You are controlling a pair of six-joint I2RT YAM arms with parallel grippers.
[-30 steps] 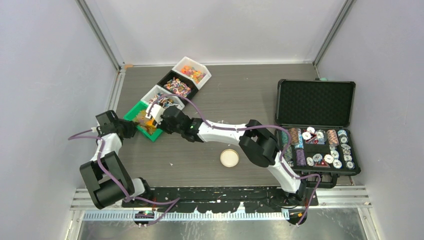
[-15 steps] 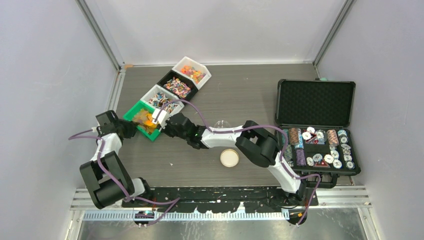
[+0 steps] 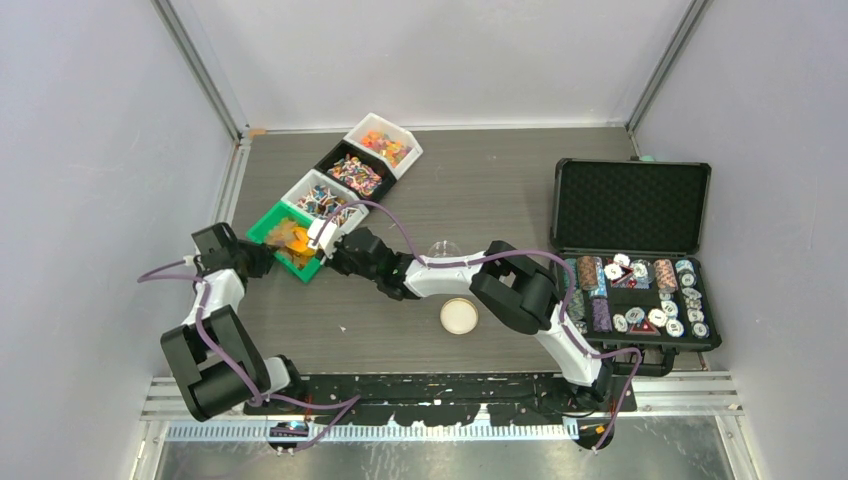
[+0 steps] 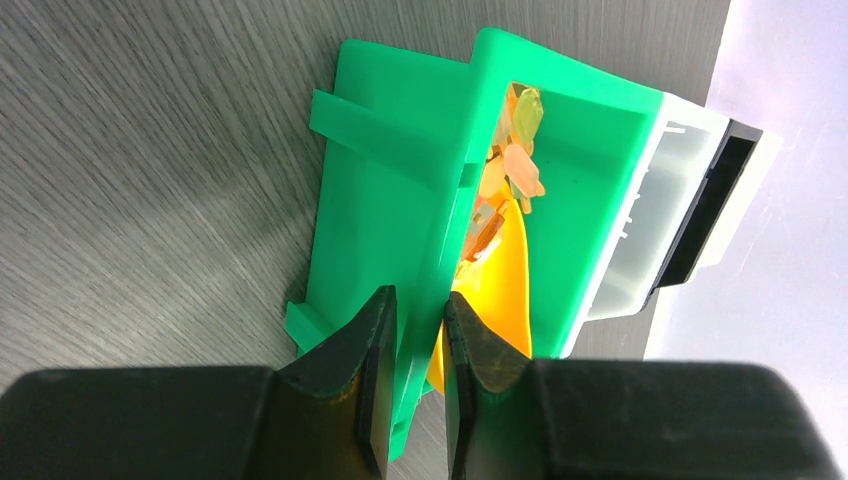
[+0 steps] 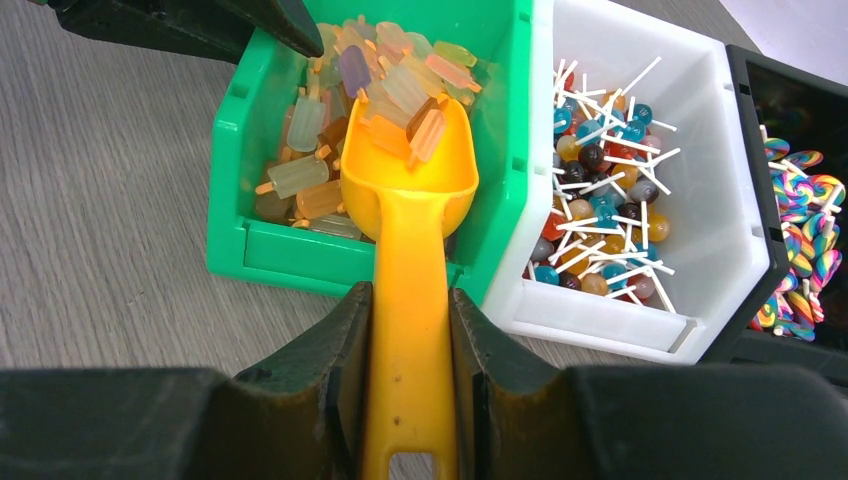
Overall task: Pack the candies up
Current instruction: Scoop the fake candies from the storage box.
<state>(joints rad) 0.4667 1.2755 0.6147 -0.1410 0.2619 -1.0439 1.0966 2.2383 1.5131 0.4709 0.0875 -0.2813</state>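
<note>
The left pincer (image 4: 417, 308) is nipped narrow over the near wall of the green bin (image 4: 400, 190), 1 finger outside and 1 inside. I take that as bracing, so the bin cannot skid on the desk (image 3: 480, 190) while the other arm digs in it. The right pincer (image 5: 410, 300) is clamped on the handle of the orange scoop (image 5: 408, 185), held low and nearly level with the bowl over the bin's front half. That attitude should keep the load from sliding out. The candies (image 5: 385, 85), pale ice-lolly-shaped gummies, mostly lie heaped in the green bin, with a few resting in the scoop's bowl. Touching that bin on the far side is a white bin (image 5: 700, 200) of ball lollipops, untouched.

Compared with 1 second ago, the right arm has shifted only slightly, and the scoop is still over the green bin. That shift has uncovered a clear cup (image 3: 441, 247) behind the forearm, mostly hidden before. The left arm has not shifted, and neither has the round lid (image 3: 459, 316).
</note>
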